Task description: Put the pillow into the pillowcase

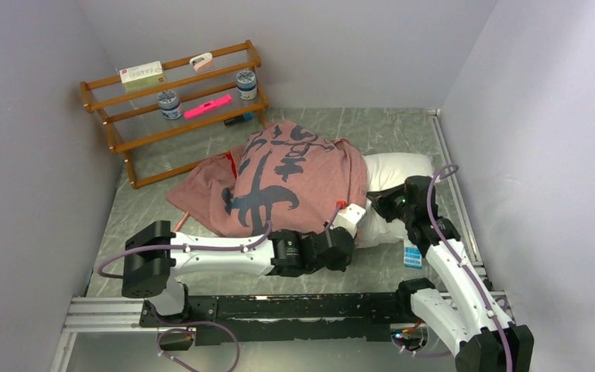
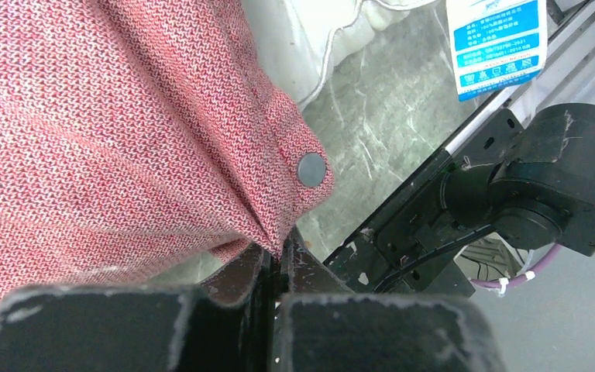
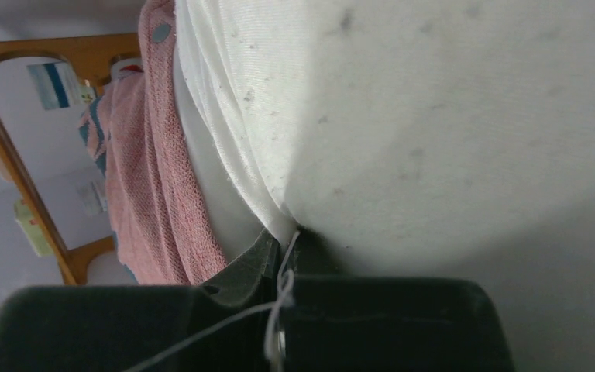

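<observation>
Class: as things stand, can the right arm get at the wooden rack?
Probably not: the right gripper is shut on the pillow, and the pillowcase lies between it and the far-left rack.

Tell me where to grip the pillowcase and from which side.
Grip the pillowcase at its open hem, by the snap button, coming from the right end, where the pillow sticks out. That edge is a flat stitched fold, thin enough to pinch; the left gripper is shut on it.

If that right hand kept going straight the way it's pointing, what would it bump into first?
The pillow: the right hand is pinching its fabric, and the pillow's white bulk seems to fill the way just ahead.
</observation>
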### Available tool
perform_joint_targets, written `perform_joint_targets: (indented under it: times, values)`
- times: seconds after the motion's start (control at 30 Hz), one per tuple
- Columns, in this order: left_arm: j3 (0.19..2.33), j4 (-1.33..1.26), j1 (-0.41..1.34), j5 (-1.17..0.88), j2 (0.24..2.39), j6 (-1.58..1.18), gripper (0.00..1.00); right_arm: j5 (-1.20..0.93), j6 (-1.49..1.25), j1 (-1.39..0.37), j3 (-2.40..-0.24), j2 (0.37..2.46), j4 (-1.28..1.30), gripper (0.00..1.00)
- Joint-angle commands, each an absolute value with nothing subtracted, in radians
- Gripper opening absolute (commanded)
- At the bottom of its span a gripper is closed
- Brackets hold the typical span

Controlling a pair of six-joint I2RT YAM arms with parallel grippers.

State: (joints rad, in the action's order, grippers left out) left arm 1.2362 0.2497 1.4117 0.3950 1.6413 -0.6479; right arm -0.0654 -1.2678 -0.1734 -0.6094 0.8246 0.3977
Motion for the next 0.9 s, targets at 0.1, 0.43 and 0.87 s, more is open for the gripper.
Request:
perform_joint_targets:
  times: [0.1, 0.43, 0.87]
  values:
    - [1.179, -0.034, 1.461, 0.294, 1.552, -0.685, 0.05, -0.242, -1.466, -0.186, -0.516, 0.833, 0.075, 0.0]
    - [1.156, -0.096, 1.457, 0.194, 1.577, -0.69, 0.28, -0.208, -1.293, -0.186, -0.664, 0.866, 0.181, 0.0]
    - [1.559, 0.356, 1.236, 0.368, 1.602, -0.479, 0.6, -0.081, -1.008, -0.186, -0.637, 0.709, 0.345, 0.24]
